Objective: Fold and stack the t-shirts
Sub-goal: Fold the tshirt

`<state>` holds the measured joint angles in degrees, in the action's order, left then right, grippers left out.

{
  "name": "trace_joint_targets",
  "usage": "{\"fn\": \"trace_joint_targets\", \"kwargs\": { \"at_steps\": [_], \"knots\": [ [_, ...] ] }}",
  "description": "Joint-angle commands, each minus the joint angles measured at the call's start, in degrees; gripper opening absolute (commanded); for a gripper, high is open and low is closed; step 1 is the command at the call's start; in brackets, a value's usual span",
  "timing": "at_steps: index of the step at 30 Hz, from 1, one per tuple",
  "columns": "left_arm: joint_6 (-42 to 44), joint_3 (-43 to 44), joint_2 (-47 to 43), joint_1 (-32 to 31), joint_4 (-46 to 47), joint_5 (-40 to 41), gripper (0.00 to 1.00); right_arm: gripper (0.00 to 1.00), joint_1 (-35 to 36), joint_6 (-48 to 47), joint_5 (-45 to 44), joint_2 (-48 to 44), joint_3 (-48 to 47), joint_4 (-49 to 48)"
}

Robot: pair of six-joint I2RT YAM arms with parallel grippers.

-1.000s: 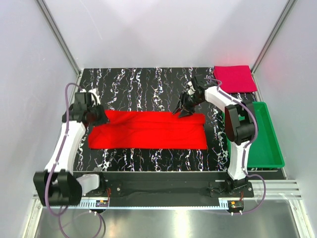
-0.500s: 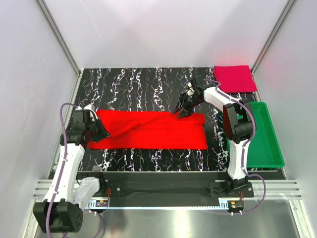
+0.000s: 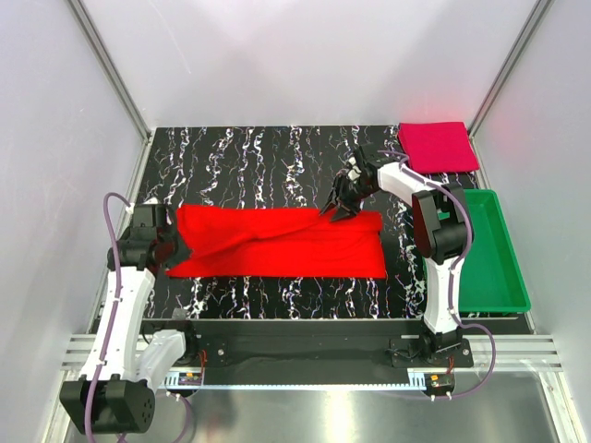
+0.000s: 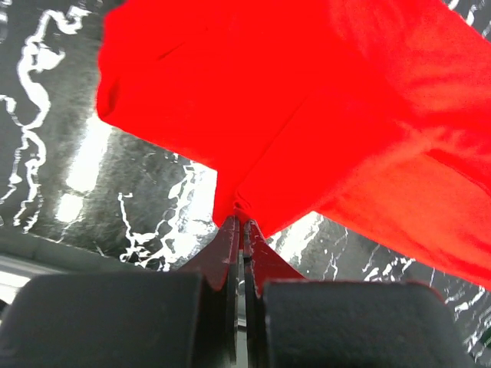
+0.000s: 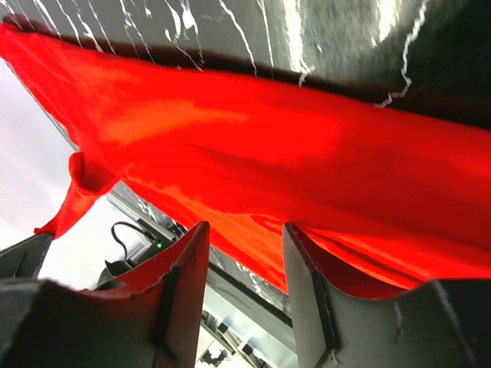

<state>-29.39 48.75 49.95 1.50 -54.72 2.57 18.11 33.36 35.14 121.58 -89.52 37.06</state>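
Note:
A bright red t-shirt [image 3: 286,242] lies as a long strip across the middle of the black marbled table [image 3: 259,157]. My left gripper [image 3: 175,244] is shut on the shirt's left end, where the cloth [image 4: 307,100] bunches into the pinched jaws of that gripper [image 4: 240,221] and lifts slightly. My right gripper [image 3: 334,210] hovers at the strip's far right edge. In the right wrist view this gripper [image 5: 245,234] stands open with an empty gap, and the red cloth [image 5: 307,153] lies just past its tips. A folded pinkish-crimson t-shirt [image 3: 437,146] rests in the back right corner.
A green plastic tray [image 3: 503,277] stands along the right edge of the table, beside the right arm. White enclosure walls with metal posts close in the table on three sides.
The left arm has swung towards the near left, drawing the red shirt's left end with it and raising a diagonal crease. The right gripper has stayed at the far right edge.

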Motion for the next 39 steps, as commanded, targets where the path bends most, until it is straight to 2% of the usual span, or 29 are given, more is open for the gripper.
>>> {"fn": "trace_joint_targets", "kwargs": {
  "at_steps": [1,8,14,18,28,31,35,36,39],
  "knots": [
    [-0.6,2.9,1.3,0.1,-0.8,4.3,0.0,0.5,0.3,0.2,0.0,0.2,-3.5,-1.3],
    [1.3,4.9,4.1,0.1,-0.5,4.2,0.0,0.48,0.3,0.7,0.6,2.0,-5.8,-1.0],
    [2.5,5.0,6.7,0.3,1.2,2.7,0.0,0.33,0.1,-0.9,-0.7,3.8,-6.0,-0.7],
    [3.8,5.2,9.1,0.2,1.5,1.3,0.0,0.31,-1.3,-1.2,-2.1,3.4,-4.4,-0.7],
    [5.3,6.8,11.7,0.3,1.5,3.5,0.01,0.3,-5.4,-3.0,-3.3,0.6,3.3,2.1],
    [5.7,7.1,12.3,0.5,1.5,3.5,0.01,0.29,-5.6,-3.4,-2.8,-1.6,5.7,2.4],
    [6.6,7.9,13.5,0.6,1.5,4.3,0.02,0.29,-5.6,-3.1,-1.0,-11.1,12.0,4.4],
    [6.8,8.3,13.7,0.7,1.5,4.4,0.02,0.29,-5.9,-2.9,-1.4,-13.4,15.7,4.7],
    [7.1,9.6,14.7,0.9,1.5,5.6,0.04,0.3,-6.1,-2.4,-4.1,-18.8,19.4,4.7]
  ]
}}
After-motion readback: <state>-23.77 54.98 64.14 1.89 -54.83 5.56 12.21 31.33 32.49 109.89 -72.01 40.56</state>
